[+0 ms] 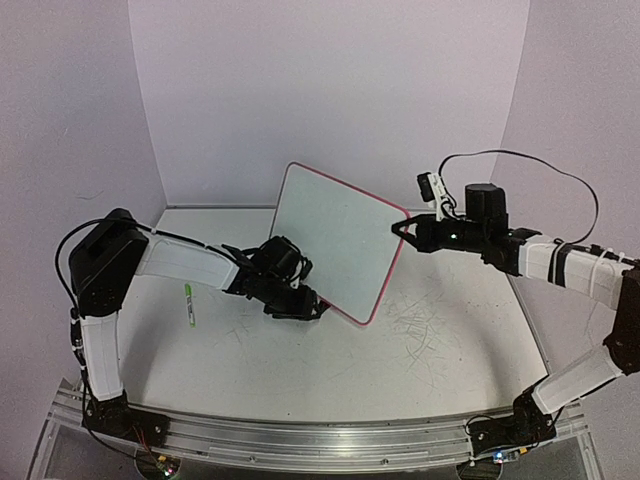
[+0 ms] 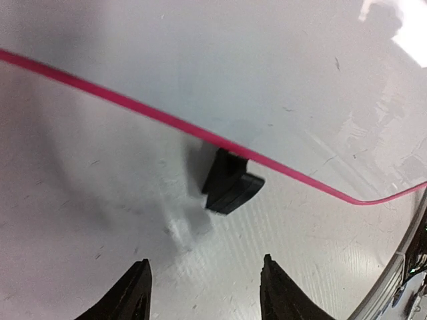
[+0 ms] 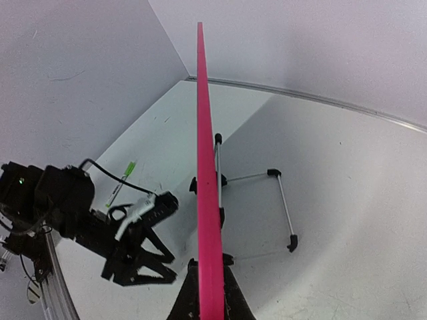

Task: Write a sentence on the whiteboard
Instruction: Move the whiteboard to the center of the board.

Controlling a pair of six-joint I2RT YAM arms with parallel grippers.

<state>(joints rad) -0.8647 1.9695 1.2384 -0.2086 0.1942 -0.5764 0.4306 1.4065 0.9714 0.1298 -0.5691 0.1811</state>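
The whiteboard (image 1: 335, 240), white with a red-pink rim, stands tilted at mid table. My right gripper (image 1: 403, 230) is shut on its right edge; in the right wrist view the rim (image 3: 205, 167) runs edge-on up from between the right gripper (image 3: 211, 265) jaws. The silver wire stand (image 3: 280, 200) spreads out behind the board. My left gripper (image 1: 316, 308) is open low at the board's front bottom edge, holding nothing. In the left wrist view its fingertips (image 2: 141, 283) sit apart just short of the rim (image 2: 167, 120) and a black stand foot (image 2: 231, 185). No sentence shows on the face.
A green marker (image 1: 188, 303) lies on the table to the left of the left gripper, also seen as the marker (image 3: 120, 187) in the right wrist view. Faint grey scratch marks (image 1: 425, 325) cover the table at the right. Walls close in the back and sides.
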